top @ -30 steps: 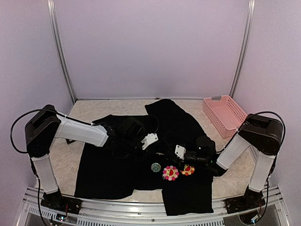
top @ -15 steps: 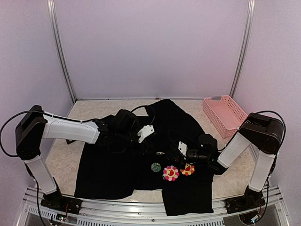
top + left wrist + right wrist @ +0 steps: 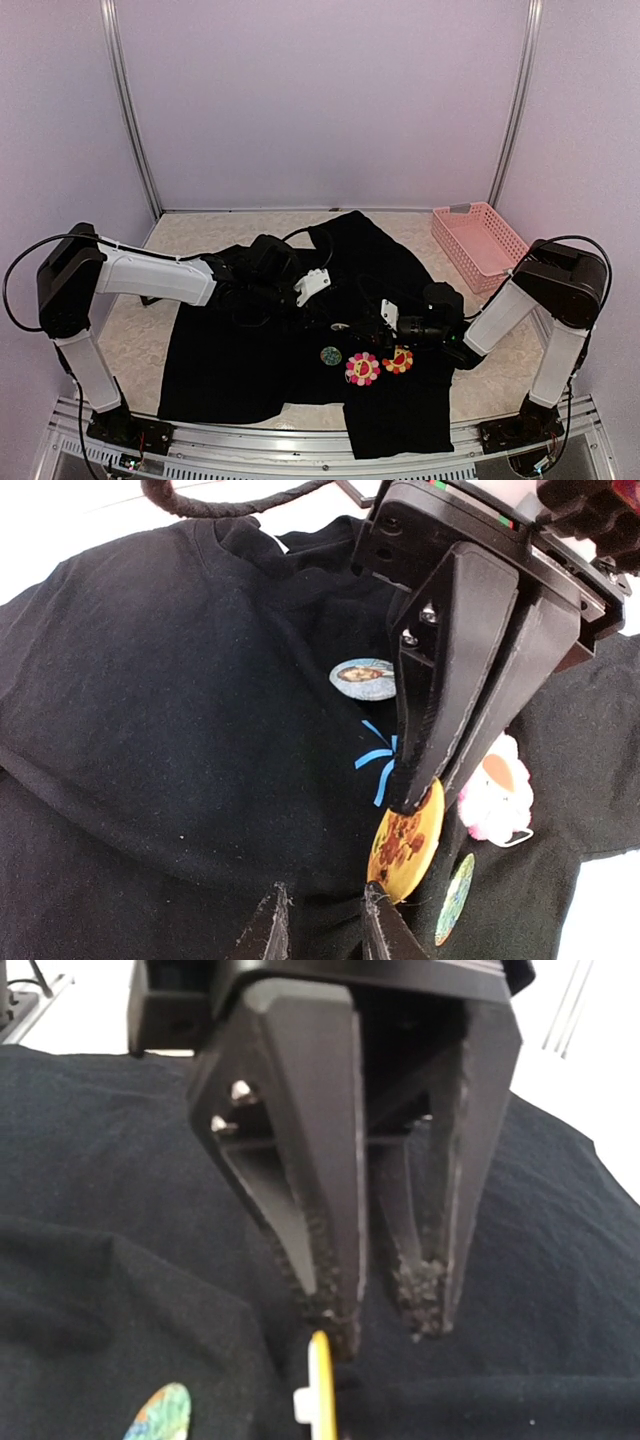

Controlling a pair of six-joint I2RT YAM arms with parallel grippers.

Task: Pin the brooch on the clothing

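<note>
The clothing, a black shirt [image 3: 230, 360], lies spread on the table with a light-blue star mark [image 3: 378, 763] on its front. The brooch [image 3: 405, 845], round and yellow with dark red blotches, is held tilted above the shirt just below the star. In the right wrist view the brooch [image 3: 320, 1385] shows edge-on. My right gripper [image 3: 420, 795] points nearly level and is shut on the brooch's top edge. My left gripper [image 3: 322, 925] is open over the fabric, and its right fingertip [image 3: 380, 915] touches the brooch's lower edge.
A green round badge [image 3: 331, 354], a pink flower badge [image 3: 362, 368] and an orange flower badge [image 3: 399, 360] sit on the shirt near its front hem. Another round badge [image 3: 362, 678] lies above the star. A pink basket [image 3: 478, 243] stands at the back right.
My left gripper has opened and risen slightly. The right gripper stays shut at the brooch and has shifted only a little.
</note>
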